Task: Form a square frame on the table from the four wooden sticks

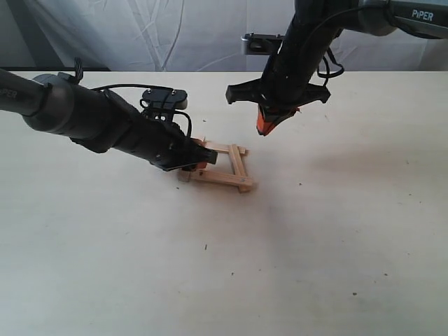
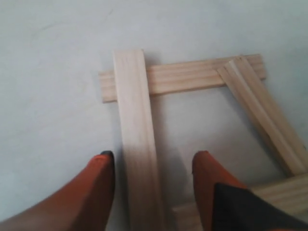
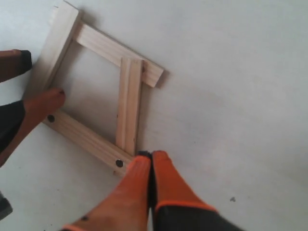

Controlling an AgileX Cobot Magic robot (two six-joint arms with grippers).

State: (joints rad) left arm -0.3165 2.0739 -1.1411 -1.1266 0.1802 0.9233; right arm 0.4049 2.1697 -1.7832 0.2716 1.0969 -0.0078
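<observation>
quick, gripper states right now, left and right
left gripper: open, straddling one stick, not gripping it
right gripper: shut, holding nothing

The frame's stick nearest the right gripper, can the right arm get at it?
Probably yes: right gripper hangs shut just by that stick, nothing between; left gripper straddles the opposite stick.

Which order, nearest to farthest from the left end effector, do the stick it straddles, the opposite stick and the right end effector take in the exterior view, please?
1. Straddled stick: between the left end effector's open jaws, on the frame's left side.
2. Opposite stick: the frame's right side.
3. Right end effector: shut, raised beyond the frame's far right corner.
</observation>
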